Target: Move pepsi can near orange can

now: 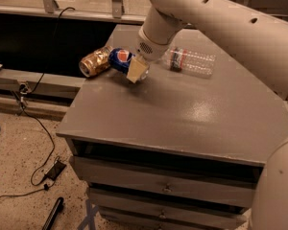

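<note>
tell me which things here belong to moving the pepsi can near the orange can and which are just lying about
For the job:
blue aluminium pepsi can, close beside the other can
orange-brown metal drink can, on its side at the left edge of the grey cabinet top
pincer, gripping the pepsi can

Lying about:
clear plastic bottle, on its side
black cable on the floor

1 clear bottle (192, 63) (lying flat) — atop grey cabinet (182, 114).

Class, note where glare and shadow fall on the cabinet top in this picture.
Camera view: a pale glare patch lies on the cabinet top right of centre; a soft shadow sits beneath the gripper, which grips the pepsi can at the far left edge, beside the orange can.
</note>
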You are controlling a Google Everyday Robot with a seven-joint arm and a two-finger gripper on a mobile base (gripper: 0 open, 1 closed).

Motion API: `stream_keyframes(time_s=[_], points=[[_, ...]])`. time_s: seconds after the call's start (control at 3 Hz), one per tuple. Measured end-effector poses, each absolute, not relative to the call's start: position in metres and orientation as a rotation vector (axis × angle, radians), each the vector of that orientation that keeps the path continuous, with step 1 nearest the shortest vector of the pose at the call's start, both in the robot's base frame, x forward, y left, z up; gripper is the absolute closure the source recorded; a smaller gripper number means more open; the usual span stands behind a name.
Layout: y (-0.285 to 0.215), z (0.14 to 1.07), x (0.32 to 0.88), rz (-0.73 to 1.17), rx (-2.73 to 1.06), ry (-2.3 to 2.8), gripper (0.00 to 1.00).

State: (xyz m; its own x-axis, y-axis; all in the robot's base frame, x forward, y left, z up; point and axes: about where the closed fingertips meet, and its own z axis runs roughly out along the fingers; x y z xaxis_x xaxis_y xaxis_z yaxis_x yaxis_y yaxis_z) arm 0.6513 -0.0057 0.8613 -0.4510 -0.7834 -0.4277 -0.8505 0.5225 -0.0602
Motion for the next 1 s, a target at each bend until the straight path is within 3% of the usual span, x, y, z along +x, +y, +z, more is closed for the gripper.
stream_keyframes(time_s=[0.33, 1.0], points=[[0.003, 0.855, 0.65, 0.242, -1.356, 2.37, 0.83], [0.015, 0.842, 0.646, 0.26, -1.403, 2.371, 0.36]])
